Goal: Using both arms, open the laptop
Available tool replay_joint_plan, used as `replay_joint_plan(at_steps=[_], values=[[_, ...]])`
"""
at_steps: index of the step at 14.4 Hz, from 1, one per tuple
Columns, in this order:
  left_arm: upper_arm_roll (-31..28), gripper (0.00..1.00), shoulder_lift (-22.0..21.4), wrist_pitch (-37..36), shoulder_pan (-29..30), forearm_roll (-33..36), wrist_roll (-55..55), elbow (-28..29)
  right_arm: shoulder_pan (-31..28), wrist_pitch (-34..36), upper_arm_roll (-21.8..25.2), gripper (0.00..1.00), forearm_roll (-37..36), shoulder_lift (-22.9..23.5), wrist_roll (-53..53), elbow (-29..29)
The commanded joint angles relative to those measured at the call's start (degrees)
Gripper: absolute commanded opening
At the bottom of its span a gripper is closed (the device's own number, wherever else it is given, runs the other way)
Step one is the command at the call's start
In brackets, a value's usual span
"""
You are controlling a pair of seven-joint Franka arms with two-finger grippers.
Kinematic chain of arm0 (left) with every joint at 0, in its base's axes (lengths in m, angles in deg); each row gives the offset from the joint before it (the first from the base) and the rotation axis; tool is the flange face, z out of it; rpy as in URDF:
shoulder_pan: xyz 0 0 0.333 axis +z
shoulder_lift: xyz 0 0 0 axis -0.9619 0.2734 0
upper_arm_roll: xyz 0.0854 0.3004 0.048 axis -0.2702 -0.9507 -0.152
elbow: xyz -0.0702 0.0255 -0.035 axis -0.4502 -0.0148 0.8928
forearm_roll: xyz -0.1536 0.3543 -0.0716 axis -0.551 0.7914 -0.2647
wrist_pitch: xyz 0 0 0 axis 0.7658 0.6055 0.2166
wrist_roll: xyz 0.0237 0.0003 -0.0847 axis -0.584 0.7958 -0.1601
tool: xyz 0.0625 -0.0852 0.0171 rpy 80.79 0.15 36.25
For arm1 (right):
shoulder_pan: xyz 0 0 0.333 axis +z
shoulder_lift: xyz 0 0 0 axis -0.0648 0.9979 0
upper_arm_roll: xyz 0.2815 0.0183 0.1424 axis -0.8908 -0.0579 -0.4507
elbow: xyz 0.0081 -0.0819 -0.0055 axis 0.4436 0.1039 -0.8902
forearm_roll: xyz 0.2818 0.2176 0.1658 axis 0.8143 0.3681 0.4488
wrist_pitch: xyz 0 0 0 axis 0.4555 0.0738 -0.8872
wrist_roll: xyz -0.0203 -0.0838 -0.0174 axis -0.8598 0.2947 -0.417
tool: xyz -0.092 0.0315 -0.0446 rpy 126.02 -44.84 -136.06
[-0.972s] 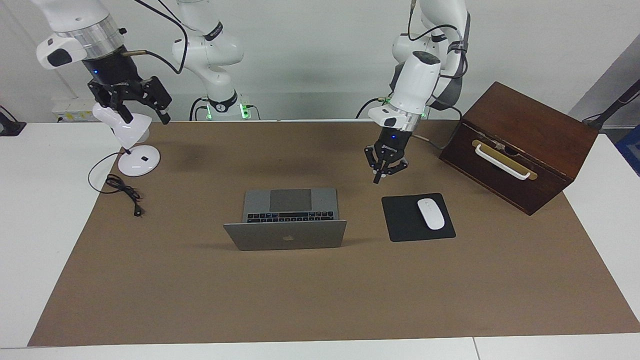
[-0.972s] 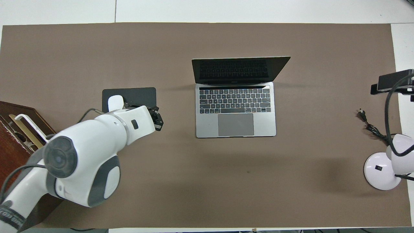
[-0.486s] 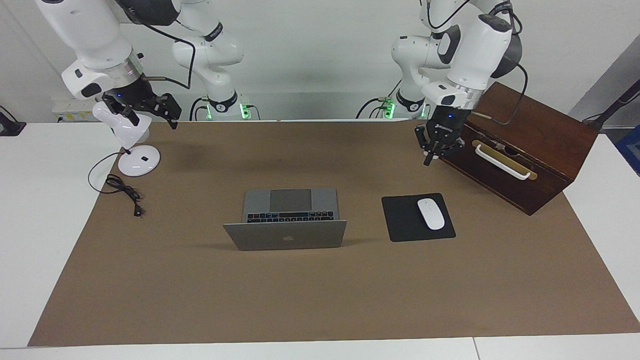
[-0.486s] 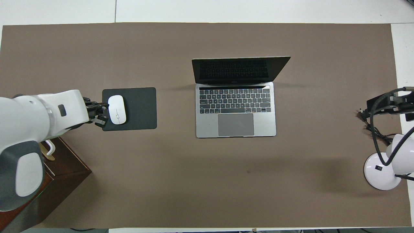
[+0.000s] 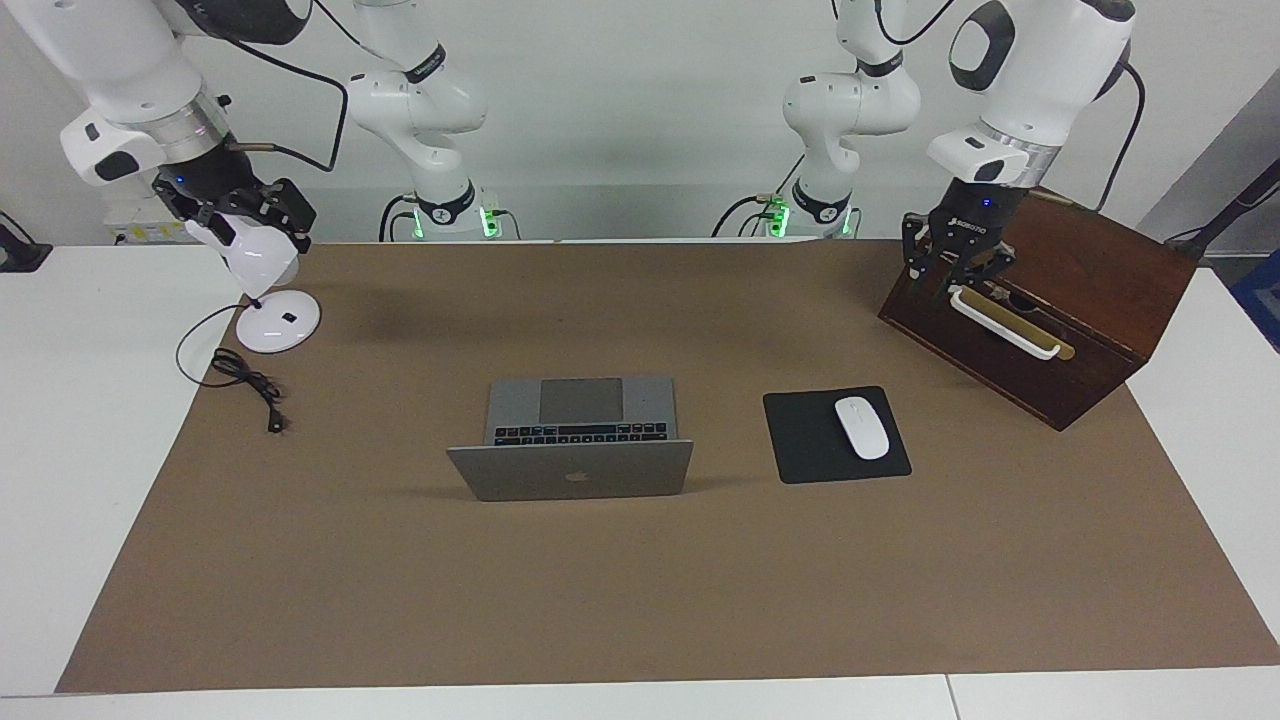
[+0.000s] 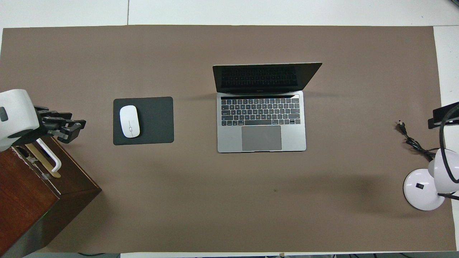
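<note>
Toward the middle of the brown mat (image 5: 640,600), the laptop (image 5: 570,470) is sitting open. Its lid is standing up on the edge farther from the robots, with the keyboard and trackpad facing them. Neither arm is touching it, so the opening itself is looking finished.

The left gripper (image 5: 950,280) is hanging over the front of the wooden box (image 5: 1050,300) at the left arm's end of the table. It is just above the white handle (image 5: 1005,325), with its fingers spread apart and nothing between them. The right gripper (image 5: 265,238) is hovering at the right arm's end, close to the head of the white desk lamp (image 5: 265,300). Its fingers also appear to be spread and are gripping nothing.

A black mouse pad (image 6: 154,120) carrying a white mouse (image 6: 129,121) is lying beside the laptop, toward the left arm's end. The lamp's loose cable (image 5: 245,385) is trailing across the mat.

The risk from here is lying away from the laptop. If the left gripper is dropping or swinging without rising first, an open finger could be catching the handle and dragging the box. The right arm, working so close to the lamp, could be tipping it or snagging the cable. Any pass back over the laptop at lid height could be pushing the screen too far over.
</note>
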Motion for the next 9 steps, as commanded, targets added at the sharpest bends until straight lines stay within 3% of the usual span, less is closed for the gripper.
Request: replay_joint_plan(at_steps=[1, 4, 9], values=[[0.59, 1.00, -0.32, -1.65, 3.91, -0.07, -0.43, -0.61, -1.23, -1.14, -1.69, 1.00, 1.03, -0.54, 0.01, 1.44], [0.59, 1.00, -0.15, -0.87, 6.64, -0.07, 1.06, -1.39, -1.06, -1.58, -1.51, 1.00, 3.49, -0.54, 4.93, 1.79], [1.12, 1.00, 3.10, -2.52, 6.64, 4.05, 28.11, -9.47, -0.79, -4.72, -1.60, 1.00, 3.49, -1.59, 5.29, 5.47]])
